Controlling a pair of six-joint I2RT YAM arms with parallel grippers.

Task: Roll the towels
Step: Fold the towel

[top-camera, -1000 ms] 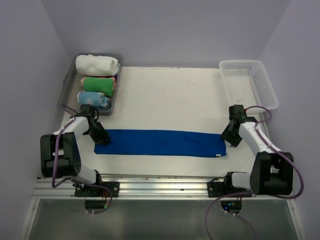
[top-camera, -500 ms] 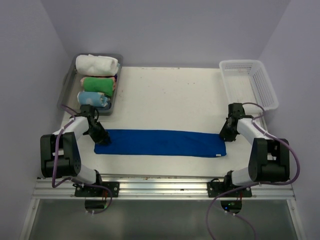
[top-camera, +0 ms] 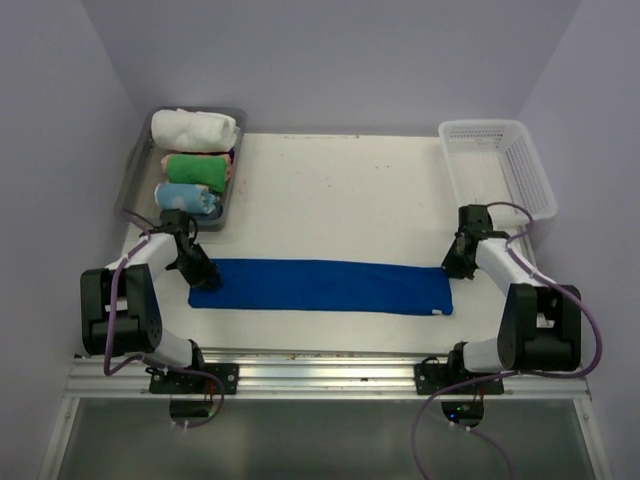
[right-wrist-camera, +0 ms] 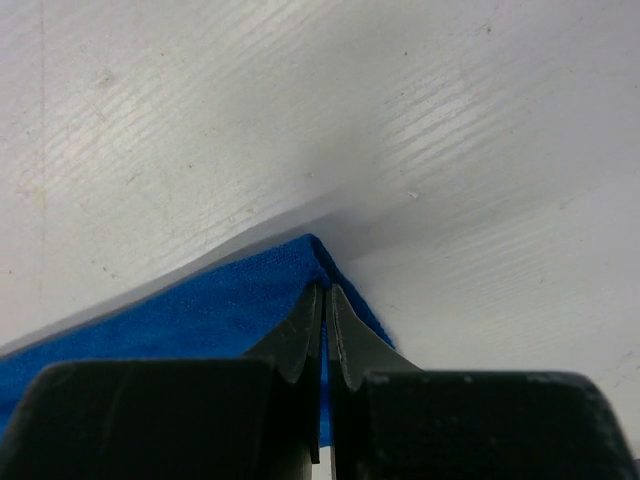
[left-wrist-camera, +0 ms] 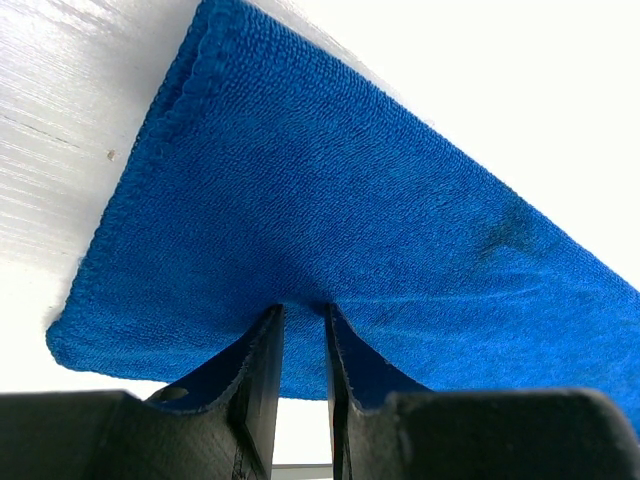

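Note:
The blue towel (top-camera: 320,286) lies flat as a long folded strip across the near part of the table. My left gripper (top-camera: 197,275) is at its left end. In the left wrist view, the left gripper (left-wrist-camera: 300,308) is closed to a narrow gap on a pinch of the blue towel (left-wrist-camera: 330,200). My right gripper (top-camera: 452,268) is at the strip's far right corner. The right wrist view shows the right gripper (right-wrist-camera: 326,288) shut on that corner of the blue towel (right-wrist-camera: 200,320), lifting it slightly. The white towel (top-camera: 195,128) lies rolled in the grey tray (top-camera: 135,170).
In the grey tray at the back left, a green roll (top-camera: 197,167) and a pale blue dotted roll (top-camera: 188,197) lie beside the white one. A white mesh basket (top-camera: 480,127) stands at the back right. Purple walls close in on both sides.
My right gripper has moved in to the towel's far right corner and shut on it. The left gripper and the towel have stayed put.

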